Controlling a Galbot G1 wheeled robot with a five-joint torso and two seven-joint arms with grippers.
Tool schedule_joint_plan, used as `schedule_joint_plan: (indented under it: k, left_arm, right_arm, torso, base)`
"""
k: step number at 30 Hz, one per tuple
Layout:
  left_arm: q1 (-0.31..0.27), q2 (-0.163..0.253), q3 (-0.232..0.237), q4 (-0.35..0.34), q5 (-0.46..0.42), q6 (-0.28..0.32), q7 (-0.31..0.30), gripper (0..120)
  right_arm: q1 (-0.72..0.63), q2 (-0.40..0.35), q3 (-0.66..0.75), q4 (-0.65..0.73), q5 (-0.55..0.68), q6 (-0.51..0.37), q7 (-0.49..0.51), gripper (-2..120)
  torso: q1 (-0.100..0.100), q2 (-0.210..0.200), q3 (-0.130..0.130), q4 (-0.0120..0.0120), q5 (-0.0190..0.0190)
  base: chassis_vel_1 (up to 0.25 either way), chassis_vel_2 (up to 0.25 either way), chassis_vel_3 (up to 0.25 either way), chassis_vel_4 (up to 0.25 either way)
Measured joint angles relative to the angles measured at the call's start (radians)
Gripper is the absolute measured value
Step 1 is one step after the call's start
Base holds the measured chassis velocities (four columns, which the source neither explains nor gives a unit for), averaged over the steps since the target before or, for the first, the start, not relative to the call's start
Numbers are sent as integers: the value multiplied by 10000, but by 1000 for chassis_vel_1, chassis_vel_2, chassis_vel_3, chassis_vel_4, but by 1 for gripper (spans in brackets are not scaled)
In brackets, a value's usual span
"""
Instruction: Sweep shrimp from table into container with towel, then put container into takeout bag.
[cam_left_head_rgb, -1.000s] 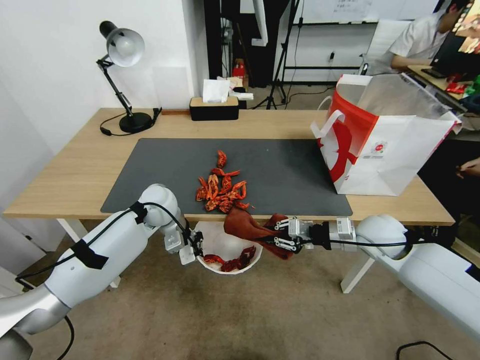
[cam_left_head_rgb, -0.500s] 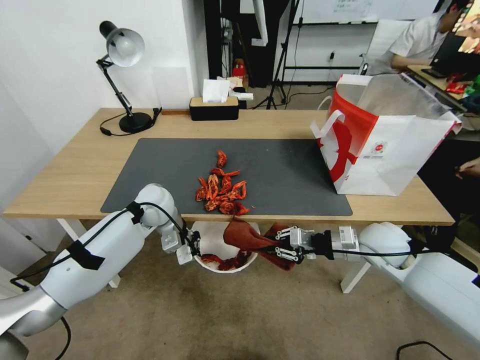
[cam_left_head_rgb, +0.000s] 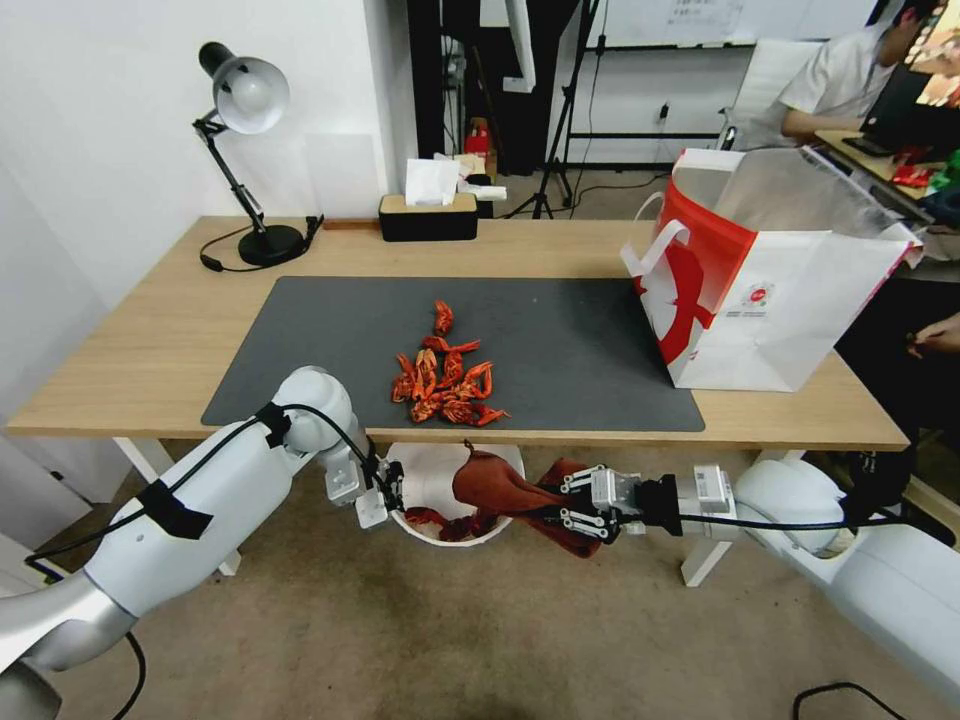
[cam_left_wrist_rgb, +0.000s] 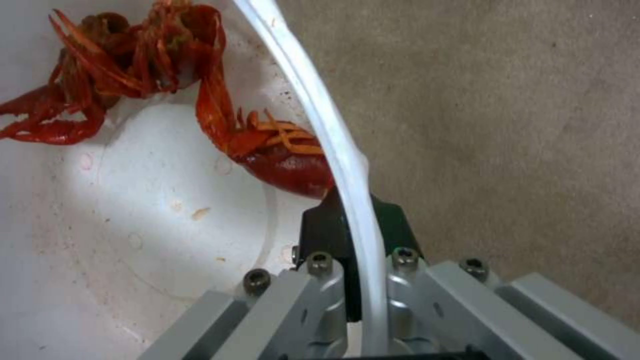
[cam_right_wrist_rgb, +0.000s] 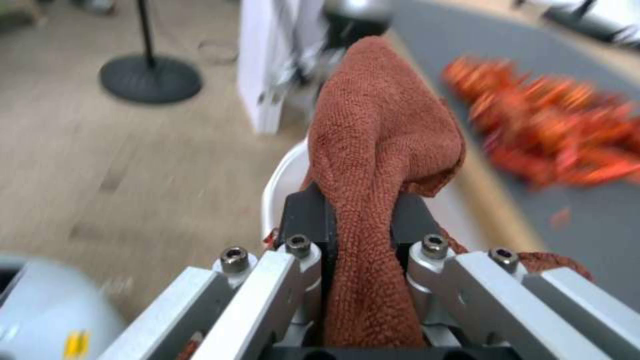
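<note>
Shrimp (cam_left_head_rgb: 445, 385) mostly remain on the mat above the container (cam_left_head_rgb: 430, 470), which my left gripper (cam_left_head_rgb: 385, 490) clamps by its rim below the table edge; my right gripper (cam_left_head_rgb: 570, 500), pinching the towel (cam_left_head_rgb: 500, 485), should next sweep again.

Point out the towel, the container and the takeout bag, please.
towel (cam_left_head_rgb: 492, 487), head view: the raised fold over the bowl.
container (cam_left_head_rgb: 432, 470), head view: bare white inner wall.
takeout bag (cam_left_head_rgb: 800, 320), head view: the white front panel.
</note>
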Motion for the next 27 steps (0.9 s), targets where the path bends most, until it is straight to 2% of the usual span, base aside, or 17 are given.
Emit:
schedule_joint_plan:
  k: [6,8,9,11,12,14,17,19,21,22,24,25,27]
  left_arm:
    - [-318,-182,305,118,-81,-50,1,0]
    - [-426,-221,453,135,-130,-94,-3,0]
    - [-426,-221,453,135,-130,-94,-3,0]
    - [-417,-148,436,137,-138,-112,-2,0]
    - [-417,-148,436,137,-138,-112,-2,0]
    - [-401,-96,388,175,-139,-138,-4,0]
    - [-387,-78,366,191,-143,-148,-7,0]
    - [-322,-38,276,239,-146,-198,-17,0]
    - [-242,12,205,281,-151,-246,-31,0]
    - [-242,12,205,281,-151,-246,-31,0]
    - [-162,18,127,291,-154,-259,-41,0]
    - [-162,18,127,291,-154,-259,-41,0]
    - [-64,8,28,288,-152,-262,-41,0]
  right_arm:
    - [553,-54,531,80,1172,-270,748,10]
    - [2352,346,-288,-915,1507,-308,1707,10]
    - [2352,346,-288,-915,1507,-308,1707,10]
    - [4066,1064,-1474,-2016,1262,-419,2699,10]
    - [4066,1064,-1474,-2016,1262,-419,2699,10]
    - [5474,2115,-2666,-3500,611,-873,4029,10]
    - [5830,2491,-2972,-4047,411,-945,4242,10]
    - [6496,3399,-3538,-5208,-64,-979,4348,10]
    - [7077,4307,-3869,-6450,-475,-716,4116,10]
    - [7077,4307,-3869,-6450,-475,-716,4116,10]
    - [7542,4969,-4083,-7595,-706,-481,3795,10]
    - [7542,4969,-4083,-7595,-706,-481,3795,10]
    - [7975,5516,-4259,-8819,-1115,-353,3359,10]
  torso:
    - [-1,0,-1,-5,-2]
    - [0,-1,0,-7,3]
    - [0,-1,0,-7,3]
    - [1,0,0,4,-4]
    - [1,0,0,4,-4]
    - [1,-1,0,6,-4]
    - [2,0,1,3,-1]
    - [4,-1,2,-4,-4]
    - [4,-1,2,3,-4]
    - [4,-1,2,3,-4]
    - [3,-1,1,10,-3]
    - [3,-1,1,10,-3]
    - [3,-1,2,-3,-3]
  base:
    - [0,0,0,0]
    - [0,0,0,0]
    - [0,0,0,0]
    - [0,0,0,0]
    - [0,0,0,0]
    - [0,0,0,0]
    - [0,0,0,0]
    - [0,0,0,0]
    - [0,0,0,0]
    - [0,0,0,0]
    - [0,0,0,0]
    - [0,0,0,0]
    - [0,0,0,0]
